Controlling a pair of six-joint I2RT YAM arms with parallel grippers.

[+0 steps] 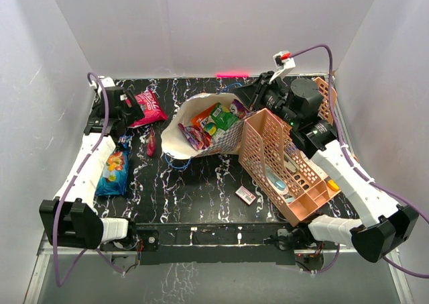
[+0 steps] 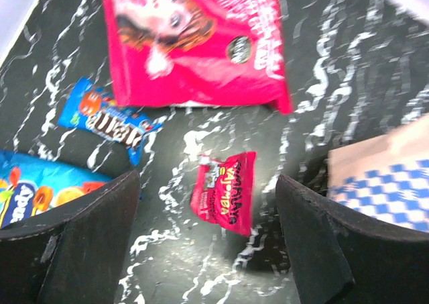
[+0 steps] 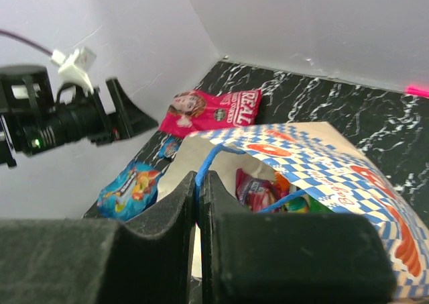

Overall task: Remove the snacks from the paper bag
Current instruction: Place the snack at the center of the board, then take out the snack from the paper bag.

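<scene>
Right jaws are pressed together w/ basically no gap. The blue cord handle point(image 3: 209, 158) of the paper bag point(image 3: 322, 160) comes out right at the tips, so it looks like they're pinched on that cord. The bag is lying on its side around mid-bench, mouth open toward the left, white inside showing. It's not empty: purple pack point(image 1: 191, 137), green pack point(image 1: 225, 120) and orange pack point(image 1: 203, 116) are bunched in the mouth. The right wrist cam shows a reddish one in there too, can't read it tho.

Left jaws are wide apart w/ nothing in them, over at the back-left. In the wrist cam a small red candy pack point(image 2: 224, 191) is falling toward the bench point(image 2: 322, 82) between the two fingers, just let go, and the jaws look to be above it, not touching. Just past it is the big pink-red bag point(image 2: 194, 42), face up. A small blue candy pack point(image 2: 107, 121) sits near the red one, on its left in that view. The large blue chip bag point(image 1: 112, 170) is closer to the arm bases, right beside the left arm. So 4 packs are out on or above the left part of the bench.

On the other side of the bag there's a peach perforated rack point(image 1: 268, 139), tilted and right up against the checkered side, w/ a few bits inside. A small white-pink box point(image 1: 245, 195) lies on the bench just in front of it.
</scene>
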